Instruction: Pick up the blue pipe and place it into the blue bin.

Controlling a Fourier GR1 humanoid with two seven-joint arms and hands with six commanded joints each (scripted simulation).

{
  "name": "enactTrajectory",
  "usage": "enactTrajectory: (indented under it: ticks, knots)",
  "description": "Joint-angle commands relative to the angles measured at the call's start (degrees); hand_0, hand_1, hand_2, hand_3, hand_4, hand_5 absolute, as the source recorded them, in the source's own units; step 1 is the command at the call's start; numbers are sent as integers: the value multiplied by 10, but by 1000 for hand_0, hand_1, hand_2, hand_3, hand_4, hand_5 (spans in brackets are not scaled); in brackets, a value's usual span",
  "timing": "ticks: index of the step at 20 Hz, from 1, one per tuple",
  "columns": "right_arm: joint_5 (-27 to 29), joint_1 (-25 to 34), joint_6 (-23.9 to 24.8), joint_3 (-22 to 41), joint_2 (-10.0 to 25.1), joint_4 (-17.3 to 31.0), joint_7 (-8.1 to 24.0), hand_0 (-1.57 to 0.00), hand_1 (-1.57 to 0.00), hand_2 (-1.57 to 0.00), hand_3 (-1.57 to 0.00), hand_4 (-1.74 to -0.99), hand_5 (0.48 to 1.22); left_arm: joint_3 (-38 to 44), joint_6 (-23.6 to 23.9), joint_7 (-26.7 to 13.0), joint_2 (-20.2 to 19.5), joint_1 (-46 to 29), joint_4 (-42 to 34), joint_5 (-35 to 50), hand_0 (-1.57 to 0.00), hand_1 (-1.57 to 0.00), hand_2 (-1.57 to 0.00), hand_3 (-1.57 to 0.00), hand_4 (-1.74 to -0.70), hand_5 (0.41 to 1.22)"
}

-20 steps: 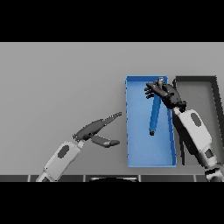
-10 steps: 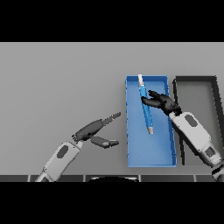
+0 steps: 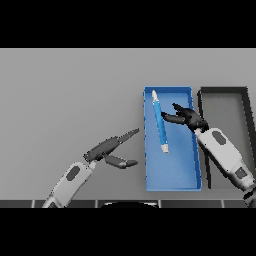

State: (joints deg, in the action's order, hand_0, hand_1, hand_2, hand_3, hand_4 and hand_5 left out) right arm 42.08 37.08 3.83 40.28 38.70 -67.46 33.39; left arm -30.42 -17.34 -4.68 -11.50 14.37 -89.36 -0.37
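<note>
Slim blue pipe with white tips (image 3: 159,121) lies flat inside the shallow blue rectangular bin (image 3: 172,184), lengthwise along its left half, slightly tilted. Right hand (image 3: 185,116) is over the bin just right of the pipe, fingers loosely spread, gripping nothing, fingertips near the pipe. Left hand (image 3: 107,150) is over the grey counter (image 3: 65,95) left of the bin, fingers straight, thumb apart, empty. Dark grey open tray (image 3: 226,91) sits right beside the bin

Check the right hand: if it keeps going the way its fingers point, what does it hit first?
Probably the blue pipe lying in the blue bin: the right hand points left at it. Height above the pipe is unclear.
</note>
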Motion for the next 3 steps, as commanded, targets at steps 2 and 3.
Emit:
enactTrajectory:
  ticks: [2, 3]
  knots:
    - [3, 2, -5, -1, -5, 6, -4, -9, -8, -7, -6, -1129, 678, 0, -2, 7, -1, -1, 1, 1, 1, 1, 1, 1, -920, 469]
    - [2, 3, -7, -1, -7, 12, -5, -9, -8, -7, -6, -1129, 677, 0, -2, 9, 0, -2, 1, 2, 1, 1, 1, 1, -920, 468]
